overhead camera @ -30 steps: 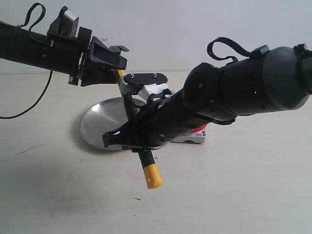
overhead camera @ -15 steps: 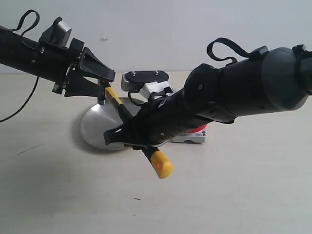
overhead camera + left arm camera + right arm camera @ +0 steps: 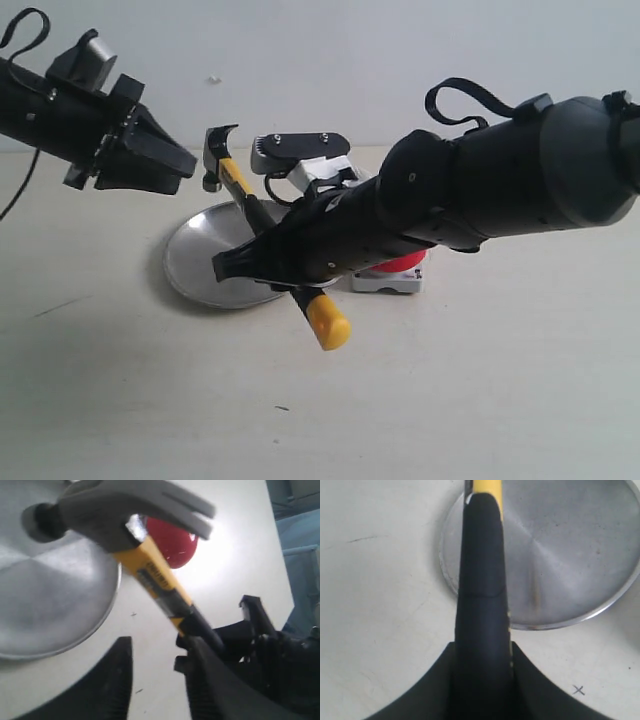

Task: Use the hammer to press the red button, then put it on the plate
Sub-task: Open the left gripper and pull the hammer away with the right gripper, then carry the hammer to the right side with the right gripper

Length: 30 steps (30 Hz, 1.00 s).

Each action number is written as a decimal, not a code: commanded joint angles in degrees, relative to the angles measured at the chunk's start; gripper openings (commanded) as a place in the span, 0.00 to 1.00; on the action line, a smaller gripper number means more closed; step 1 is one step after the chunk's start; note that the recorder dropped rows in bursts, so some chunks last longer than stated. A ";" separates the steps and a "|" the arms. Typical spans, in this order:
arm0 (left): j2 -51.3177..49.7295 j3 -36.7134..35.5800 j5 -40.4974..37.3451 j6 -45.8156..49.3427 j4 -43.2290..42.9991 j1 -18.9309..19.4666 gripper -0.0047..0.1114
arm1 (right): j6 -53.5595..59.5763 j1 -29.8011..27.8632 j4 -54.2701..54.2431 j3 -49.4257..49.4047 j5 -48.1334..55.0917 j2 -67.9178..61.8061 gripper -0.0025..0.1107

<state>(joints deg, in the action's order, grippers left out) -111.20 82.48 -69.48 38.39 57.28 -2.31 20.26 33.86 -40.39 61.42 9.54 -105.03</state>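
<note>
The right gripper (image 3: pixel 262 266) was clamped on the hammer (image 3: pixel 238 182), holding it slanted above the plate (image 3: pixel 195 262). The left gripper (image 3: pixel 172 166) hung off the plate's left edge, fingers apart (nothing between them). The right arm (image 3: pixel 480 190) hid most of the red button (image 3: pixel 405 264) beside the plate. Bare table (image 3: pixel 150 400) lay on the plate's near side.
</note>
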 commanded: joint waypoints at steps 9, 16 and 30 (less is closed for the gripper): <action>23.04 -19.04 2.75 0.78 -3.05 5.31 0.04 | 0.71 -2.73 3.07 -7.37 -3.45 12.02 0.02; 52.81 -42.03 20.41 6.48 4.25 5.35 0.04 | -1.11 -3.43 5.94 -14.31 -1.96 24.28 0.02; 111.20 -58.89 23.84 -20.36 -13.76 5.35 0.04 | -40.77 -11.89 54.84 -17.08 28.27 40.10 0.02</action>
<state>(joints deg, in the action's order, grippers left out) -0.63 23.60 -47.53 20.75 44.34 2.96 -19.24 22.22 13.66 44.25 38.76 -66.72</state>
